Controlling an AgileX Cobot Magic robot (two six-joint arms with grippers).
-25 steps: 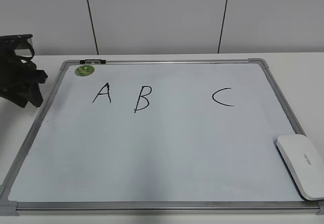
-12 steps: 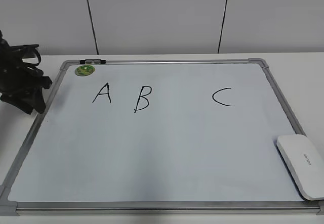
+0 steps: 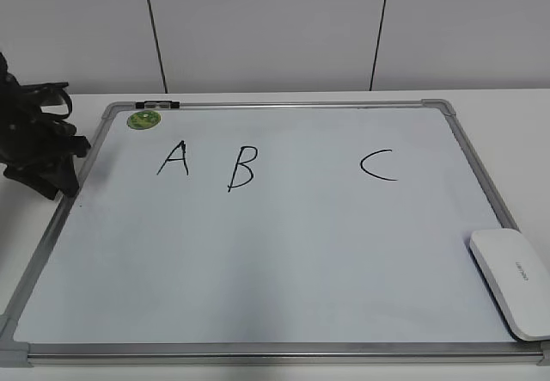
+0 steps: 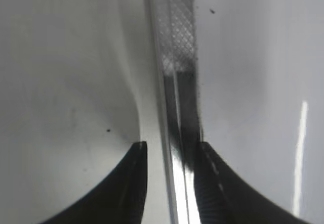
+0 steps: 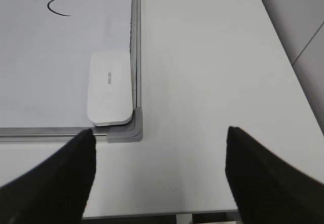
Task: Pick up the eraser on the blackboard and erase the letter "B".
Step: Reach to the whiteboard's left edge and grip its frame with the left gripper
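Observation:
The blackboard (image 3: pixel 284 347) lies flat on the table with black letters A (image 3: pixel 174 159), B (image 3: pixel 241 168) and C (image 3: pixel 378 164). The white eraser (image 3: pixel 511 282) rests on its near right corner and also shows in the right wrist view (image 5: pixel 109 88). My left gripper (image 3: pixel 53 183) is at the board's left edge. In the left wrist view its jaws (image 4: pixel 169 153) stand narrowly apart astride the metal frame (image 4: pixel 177 47), with a thin gap on the left side. My right gripper (image 5: pixel 159 158) is wide open and empty over bare table, just in front of the eraser's corner.
A round green magnet (image 3: pixel 143 120) and a small clip (image 3: pixel 157 104) sit at the board's far left corner. The grey plastic corner (image 5: pixel 129 130) lies beside the eraser. The table's front edge (image 5: pixel 167 215) is close under the right gripper. A panelled wall stands behind.
My left gripper has turned and sunk a little beside the board's left edge. The eraser, board and letters have not moved.

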